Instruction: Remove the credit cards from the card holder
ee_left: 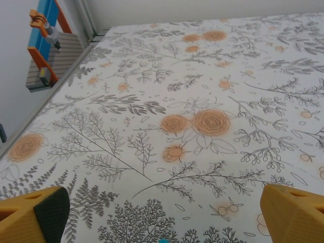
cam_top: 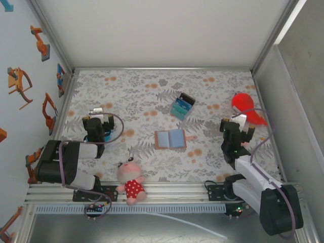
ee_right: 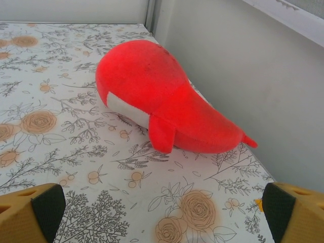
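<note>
- The card holder (cam_top: pixel 170 138), a small flat pinkish-tan leather-like wallet that folds like a book, lies near the middle of the flower-printed surface (cam_top: pixel 136 96), between the two arms and closer to the front edge than to the back.
- It is spread open and flat, blue-grey inside facing up, with a small tan closing tab (cam_top: pixel 191 136) sticking out on its right side. Laid open like this, its pockets should be reachable from above.
- The overhead view is too small to tell whether any cards sit in those pockets.
- Behind it and clearly apart lies a small tilted block striped black, blue and teal (cam_top: pixel 182 106). Whether it is a stack of cards I cannot tell.
- The left hand (cam_top: pixel 97 117) is released, its yellow fingers (ee_left: pixel 35 212) spread wide over bare cloth, grasping nothing, well to the left of the holder.
- The right hand (cam_top: pixel 237 124) is likewise released and empty. It faces a red plush toy with a white patch (ee_right: pixel 167 101) lying by the right wall, well apart from the holder.
- Both hands held wide and off to the sides reads as a waiting pose, with neither committed to the holder.
- A pink plush doll in a red dotted dress (cam_top: pixel 130 181) lies at the front edge, beside the left arm's base.
</note>
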Controlling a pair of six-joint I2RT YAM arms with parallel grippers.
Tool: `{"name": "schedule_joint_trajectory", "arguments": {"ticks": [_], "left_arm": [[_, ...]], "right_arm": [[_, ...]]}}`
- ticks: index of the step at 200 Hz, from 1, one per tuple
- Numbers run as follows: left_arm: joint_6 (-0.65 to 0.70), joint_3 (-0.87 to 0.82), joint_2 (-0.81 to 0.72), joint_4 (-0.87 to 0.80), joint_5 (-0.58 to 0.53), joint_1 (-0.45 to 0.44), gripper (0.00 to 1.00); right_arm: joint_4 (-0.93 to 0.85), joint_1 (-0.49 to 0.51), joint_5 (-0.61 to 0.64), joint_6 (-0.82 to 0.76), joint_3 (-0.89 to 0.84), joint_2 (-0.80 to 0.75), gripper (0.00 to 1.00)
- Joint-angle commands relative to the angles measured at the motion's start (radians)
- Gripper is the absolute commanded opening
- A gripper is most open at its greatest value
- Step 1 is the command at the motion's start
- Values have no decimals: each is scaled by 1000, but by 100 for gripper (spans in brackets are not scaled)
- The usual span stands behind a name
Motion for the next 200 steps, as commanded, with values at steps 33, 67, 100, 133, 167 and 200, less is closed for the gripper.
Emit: {"name": "schedule_joint_trajectory", "arguments": {"ticks": [33, 67, 100, 133, 167, 200], "left_arm": [[-38, 92, 66, -36, 151, 83, 97], [-78, 123, 70, -97, 188, 129, 97], [-77, 119, 74, -77, 189, 129, 97], [-78, 121, 70, -85, 189, 129, 97], [-76, 122, 69, -90, 188, 128, 97], [-76, 122, 70, -91, 188, 127, 97]], "right_arm": [[139, -86, -86, 44, -12, 25, 100], [227, -134, -141, 44, -19, 85, 100], [356, -195, -189, 42, -10, 191, 100], [455, -246, -289, 37, 18, 316, 100], [545, -257, -335, 50, 24, 420, 100], [592, -259, -394, 28, 35, 495, 100]]}}
